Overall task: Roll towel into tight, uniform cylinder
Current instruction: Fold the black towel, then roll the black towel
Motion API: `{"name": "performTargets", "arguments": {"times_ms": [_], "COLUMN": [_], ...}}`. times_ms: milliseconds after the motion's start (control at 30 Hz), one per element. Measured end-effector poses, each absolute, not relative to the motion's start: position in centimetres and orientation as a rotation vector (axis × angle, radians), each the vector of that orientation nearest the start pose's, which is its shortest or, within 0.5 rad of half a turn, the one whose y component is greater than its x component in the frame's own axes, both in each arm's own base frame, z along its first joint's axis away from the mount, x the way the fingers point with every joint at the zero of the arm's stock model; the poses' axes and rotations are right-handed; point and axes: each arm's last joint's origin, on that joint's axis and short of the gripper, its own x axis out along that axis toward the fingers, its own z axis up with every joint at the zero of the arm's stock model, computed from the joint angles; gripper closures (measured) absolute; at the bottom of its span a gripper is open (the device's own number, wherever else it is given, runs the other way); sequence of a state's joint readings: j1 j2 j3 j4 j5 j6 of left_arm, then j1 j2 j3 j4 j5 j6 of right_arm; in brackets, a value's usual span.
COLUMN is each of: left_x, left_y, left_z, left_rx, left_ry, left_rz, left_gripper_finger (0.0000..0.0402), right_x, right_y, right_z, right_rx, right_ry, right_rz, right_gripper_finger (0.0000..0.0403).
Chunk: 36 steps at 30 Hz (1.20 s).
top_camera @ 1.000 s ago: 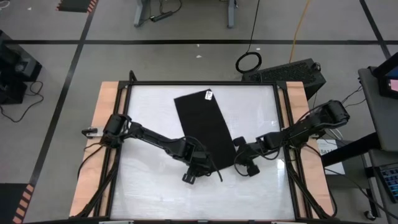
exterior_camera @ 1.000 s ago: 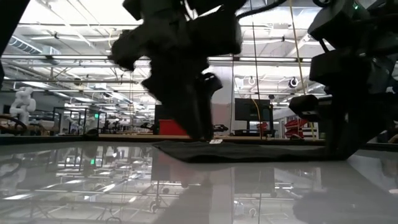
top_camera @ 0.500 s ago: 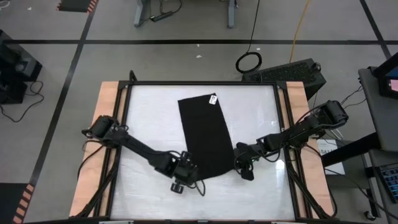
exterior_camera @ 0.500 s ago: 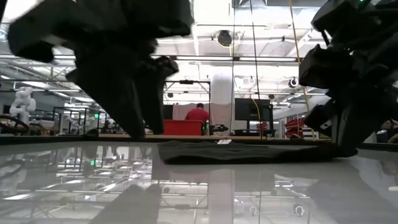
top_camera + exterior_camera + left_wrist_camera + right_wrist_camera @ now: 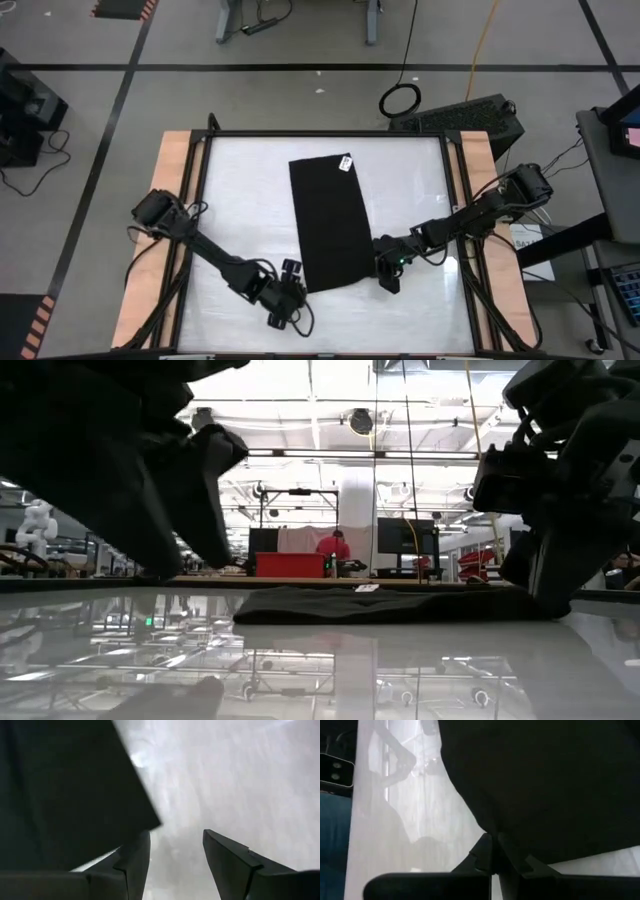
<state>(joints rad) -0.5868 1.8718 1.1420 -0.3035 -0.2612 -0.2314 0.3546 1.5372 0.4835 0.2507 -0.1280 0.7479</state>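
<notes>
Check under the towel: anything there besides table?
Only the white tabletop shows around the flat towel. Anything beneath it is covered. Right gripper pinches its near corner.

The white table (image 5: 410, 185) has wooden strips (image 5: 160, 210) down both sides and a black frame. The floor (image 5: 300, 90) under it is gray with black tape lines. A black ring (image 5: 400, 99) lies on the floor past the table's far edge, near a yellow cord (image 5: 483, 40). Far back in the big room, a person in a red top (image 5: 334, 546) is behind a red box (image 5: 289, 565).
</notes>
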Motion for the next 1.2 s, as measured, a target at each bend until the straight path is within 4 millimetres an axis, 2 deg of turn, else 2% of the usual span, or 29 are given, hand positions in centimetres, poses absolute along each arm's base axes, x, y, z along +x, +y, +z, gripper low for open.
{"name": "performTargets", "arguments": {"times_ms": [200, 367, 600, 733, 967, 1200], "left_x": [31.4, 31.8, 32.1, 32.3, 32.7, 32.8], "left_y": [-19.3, -18.7, -18.6, -18.2, -17.8, -17.6], "left_z": [14.7, 12.9, 12.3, 12.3, 12.2, 12.2], "left_rx": [0.22, 0.189, 0.155, 0.121, 0.106, -0.003], "left_ry": [0.884, 0.947, 0.963, 0.969, 0.97, 0.972], "left_rz": [-0.108, -0.11, -0.094, -0.088, -0.082, -0.038], "left_gripper_finger": [0.021, 0.021, 0.0216, 0.026, 0.0385, 0.0398], "right_x": [23.6, 23.7, 23.7, 23.7, 23.7, 23.6], "right_y": [9.0, 9.0, 9.0, 9.0, 9.0, 9.1], "right_z": [11.6, 11.7, 11.7, 11.7, 11.7, 11.7], "right_rx": [0.63, 0.647, 0.658, 0.658, 0.659, 0.682], "right_ry": [0.913, 0.907, 0.908, 0.908, 0.909, 0.933], "right_rz": [0.122, 0.117, 0.111, 0.111, 0.114, 0.154], "right_gripper_finger": [0.0402, 0.0402, 0.0402, 0.0402, 0.0402, 0.0402]}}
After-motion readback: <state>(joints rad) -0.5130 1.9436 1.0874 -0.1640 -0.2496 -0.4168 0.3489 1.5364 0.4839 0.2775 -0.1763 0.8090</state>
